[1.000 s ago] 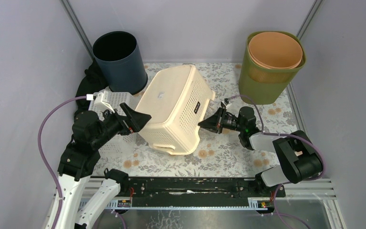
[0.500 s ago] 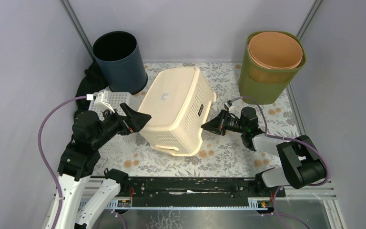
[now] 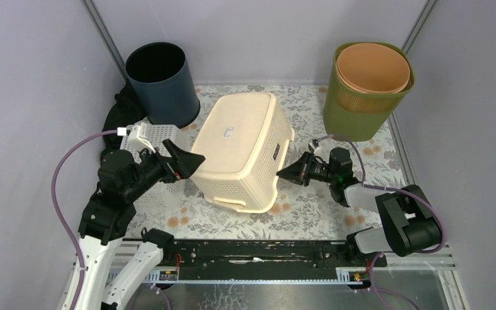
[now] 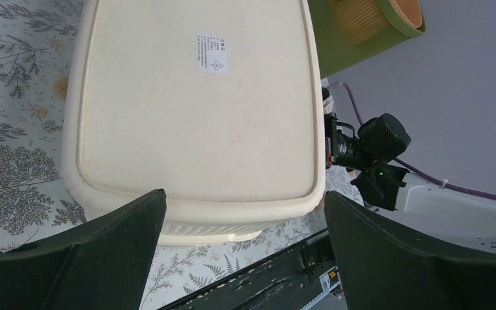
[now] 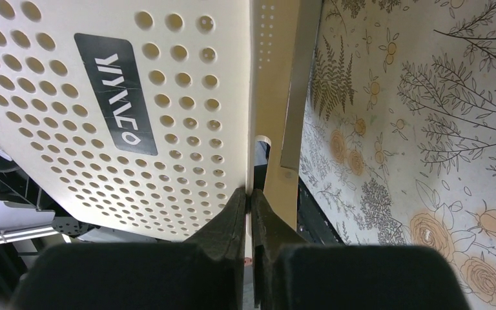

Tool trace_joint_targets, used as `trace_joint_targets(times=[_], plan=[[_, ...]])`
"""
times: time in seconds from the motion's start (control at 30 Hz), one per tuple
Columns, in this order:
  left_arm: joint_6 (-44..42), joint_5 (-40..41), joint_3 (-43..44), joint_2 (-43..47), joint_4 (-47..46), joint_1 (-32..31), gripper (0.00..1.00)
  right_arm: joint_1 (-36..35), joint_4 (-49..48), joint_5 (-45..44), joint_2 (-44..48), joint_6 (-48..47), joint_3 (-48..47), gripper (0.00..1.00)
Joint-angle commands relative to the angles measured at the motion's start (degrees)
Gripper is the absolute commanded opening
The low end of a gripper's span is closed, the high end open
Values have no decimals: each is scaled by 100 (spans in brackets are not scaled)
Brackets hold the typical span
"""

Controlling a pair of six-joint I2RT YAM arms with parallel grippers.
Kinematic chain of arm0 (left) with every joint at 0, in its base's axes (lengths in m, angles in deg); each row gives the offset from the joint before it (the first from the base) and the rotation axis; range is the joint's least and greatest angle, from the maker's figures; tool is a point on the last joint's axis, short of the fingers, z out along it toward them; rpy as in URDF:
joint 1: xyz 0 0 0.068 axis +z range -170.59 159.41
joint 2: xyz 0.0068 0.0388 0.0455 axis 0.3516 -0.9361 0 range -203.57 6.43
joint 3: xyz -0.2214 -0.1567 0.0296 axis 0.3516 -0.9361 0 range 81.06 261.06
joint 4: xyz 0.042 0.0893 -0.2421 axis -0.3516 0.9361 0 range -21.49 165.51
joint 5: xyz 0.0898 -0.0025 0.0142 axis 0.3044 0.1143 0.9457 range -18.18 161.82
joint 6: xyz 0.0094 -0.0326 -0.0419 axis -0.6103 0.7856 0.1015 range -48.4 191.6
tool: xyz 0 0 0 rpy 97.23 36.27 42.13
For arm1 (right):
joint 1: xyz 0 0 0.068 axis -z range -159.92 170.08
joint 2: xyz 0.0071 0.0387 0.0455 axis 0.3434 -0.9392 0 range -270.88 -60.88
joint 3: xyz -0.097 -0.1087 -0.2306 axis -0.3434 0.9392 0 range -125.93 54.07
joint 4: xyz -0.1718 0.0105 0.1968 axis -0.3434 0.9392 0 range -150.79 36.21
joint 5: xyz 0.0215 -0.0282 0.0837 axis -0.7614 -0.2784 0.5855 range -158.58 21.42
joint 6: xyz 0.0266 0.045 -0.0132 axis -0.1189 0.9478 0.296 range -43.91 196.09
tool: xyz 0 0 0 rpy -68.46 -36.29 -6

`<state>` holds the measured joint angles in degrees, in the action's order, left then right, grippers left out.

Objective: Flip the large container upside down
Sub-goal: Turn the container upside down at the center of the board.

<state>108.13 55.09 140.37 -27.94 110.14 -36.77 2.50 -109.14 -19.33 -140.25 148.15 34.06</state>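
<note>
The large container lies bottom-up mid-table, long axis roughly twelve-to-six. My right gripper, pinched closed, meets its rim at four o'clock; my left gripper gapes wide at nine (equally near).

I see everything from above and behind; my left wrist camera faces right over the basket, my right one hugs its right wall.

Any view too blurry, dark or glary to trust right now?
Top external: sharp, evenly lit, no glare on the cream basket. Left wrist: label sharp, left hand a dark silhouette. Right wrist: logo crisp, right hand close and blurred.
</note>
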Motion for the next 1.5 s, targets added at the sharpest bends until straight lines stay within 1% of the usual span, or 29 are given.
trace_joint_targets(times=[0.0, 1.47], plan=[[20, -103, 9, 7, -403, -20, 100, 95, -227, 267, 238, -97, 3, 4], [56, -124, -188, 46, -471, -14, 100, 387, -578, 418, 55, -148, 436, 4]])
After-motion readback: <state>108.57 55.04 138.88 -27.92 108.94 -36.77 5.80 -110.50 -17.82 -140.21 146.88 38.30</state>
